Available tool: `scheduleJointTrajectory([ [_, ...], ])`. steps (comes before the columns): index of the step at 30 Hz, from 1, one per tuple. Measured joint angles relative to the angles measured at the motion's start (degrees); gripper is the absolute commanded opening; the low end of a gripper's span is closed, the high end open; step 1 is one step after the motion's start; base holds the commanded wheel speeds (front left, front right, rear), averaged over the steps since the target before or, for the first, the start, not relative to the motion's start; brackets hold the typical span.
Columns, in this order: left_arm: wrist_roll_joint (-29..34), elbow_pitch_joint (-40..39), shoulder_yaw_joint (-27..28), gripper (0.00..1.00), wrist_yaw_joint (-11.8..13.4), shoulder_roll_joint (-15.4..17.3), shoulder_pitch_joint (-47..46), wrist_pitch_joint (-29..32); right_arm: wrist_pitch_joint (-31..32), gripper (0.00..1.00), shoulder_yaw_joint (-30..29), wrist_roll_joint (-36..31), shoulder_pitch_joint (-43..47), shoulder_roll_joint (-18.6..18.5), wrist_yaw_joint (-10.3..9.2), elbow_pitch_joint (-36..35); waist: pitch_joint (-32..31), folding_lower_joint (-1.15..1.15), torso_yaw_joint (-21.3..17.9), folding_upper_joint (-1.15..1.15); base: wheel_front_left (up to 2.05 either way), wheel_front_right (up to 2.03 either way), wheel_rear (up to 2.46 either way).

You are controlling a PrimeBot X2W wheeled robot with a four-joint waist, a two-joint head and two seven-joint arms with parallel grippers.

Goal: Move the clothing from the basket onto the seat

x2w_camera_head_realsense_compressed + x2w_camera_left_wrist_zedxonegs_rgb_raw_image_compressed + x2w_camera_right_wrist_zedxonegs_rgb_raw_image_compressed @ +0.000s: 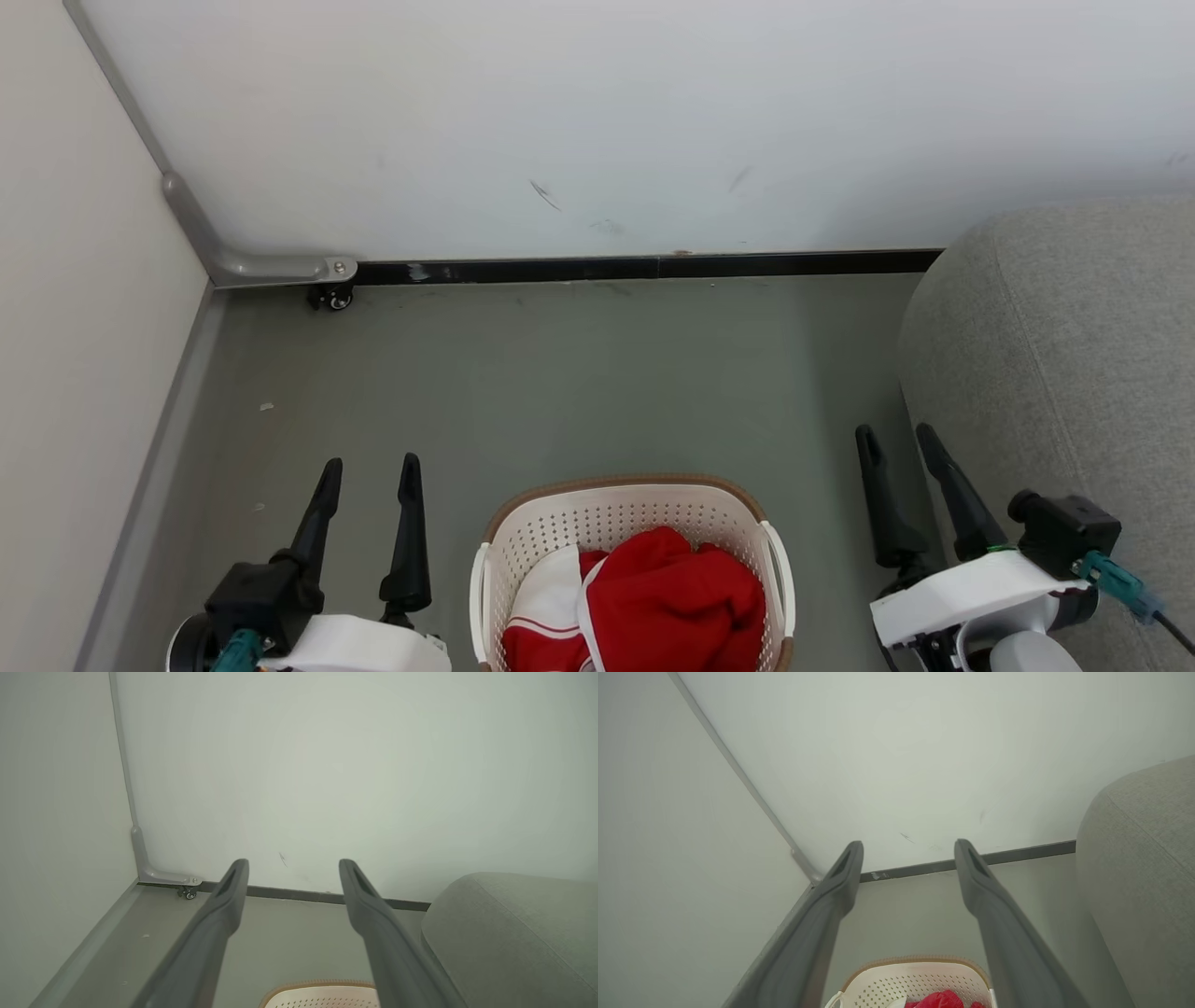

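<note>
The red clothing [667,597] lies heaped in the basket [616,509] on the grey floor [560,392], between the left claw [371,462] and the right claw [894,431] — both spread wide, holding nothing — with the seat [1064,355] just beside the right one.

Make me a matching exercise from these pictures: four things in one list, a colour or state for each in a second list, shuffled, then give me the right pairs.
Things:
1. clothing
2. basket
3. seat
4. left gripper

Colour or state:
A. grey woven fabric, rounded corner
B. dark fingers spread apart, holding nothing
C. bright red with white panels, bundled up
D. cream, perforated, brown rim

Pairs: 1-C, 2-D, 3-A, 4-B
</note>
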Motion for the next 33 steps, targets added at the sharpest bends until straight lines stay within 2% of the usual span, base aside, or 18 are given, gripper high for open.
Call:
scheduleJointTrajectory([
  [10,7.62,0.79,-1.33,1.00,1.90,0.00,0.71,-1.75,-0.89,1.00,0.55,-7.38,-0.01,0.24,0.01,0.67,-0.28,0.00,0.25,0.00,0.00,0.00,0.00],
  [33,7.68,3.85,-0.59,1.00,2.99,-0.08,1.41,-1.75,-0.80,1.00,0.15,-7.72,0.00,0.33,0.01,1.04,-0.45,-0.01,0.08,0.00,0.00,0.00,0.00],
])
